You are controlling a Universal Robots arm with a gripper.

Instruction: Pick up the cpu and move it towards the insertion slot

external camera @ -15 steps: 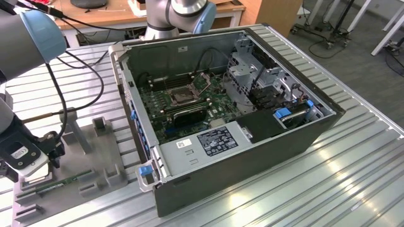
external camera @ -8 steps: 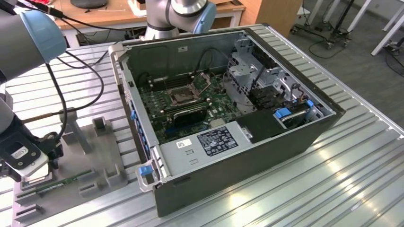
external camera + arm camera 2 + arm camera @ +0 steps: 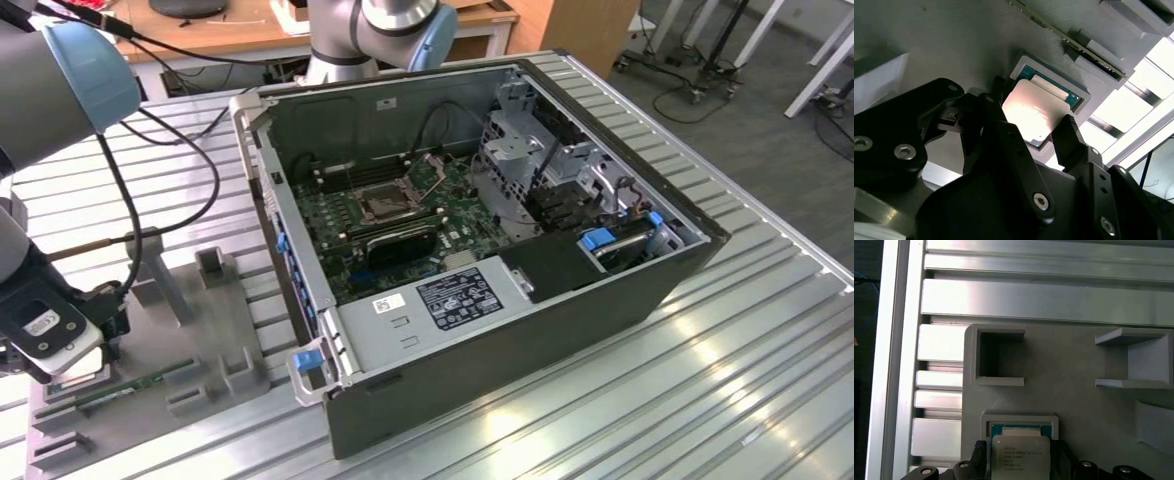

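Observation:
The cpu (image 3: 1030, 111), a flat square chip with a silvery top and green edge, lies in a shallow grey holder (image 3: 1019, 418) on the fixture plate. My gripper (image 3: 1035, 119) is down over it, with one black finger (image 3: 998, 102) against one edge and the other against the opposite edge, so it is shut on the chip, which sits low in its holder. The first wrist view shows the cpu (image 3: 1019, 454) between the same fingers (image 3: 980, 456). In the exterior view my gripper (image 3: 64, 365) is at the lower left, far from the insertion slot (image 3: 387, 205) on the green board inside the open computer case.
The open case (image 3: 534, 330) stands at the exterior view's right of the grey fixture plate (image 3: 220, 330). A thin green memory stick (image 3: 134, 384) lies on the plate beside my gripper. Grey blocks and posts (image 3: 150, 275) rise from it. A black cable (image 3: 127, 200) hangs along my arm.

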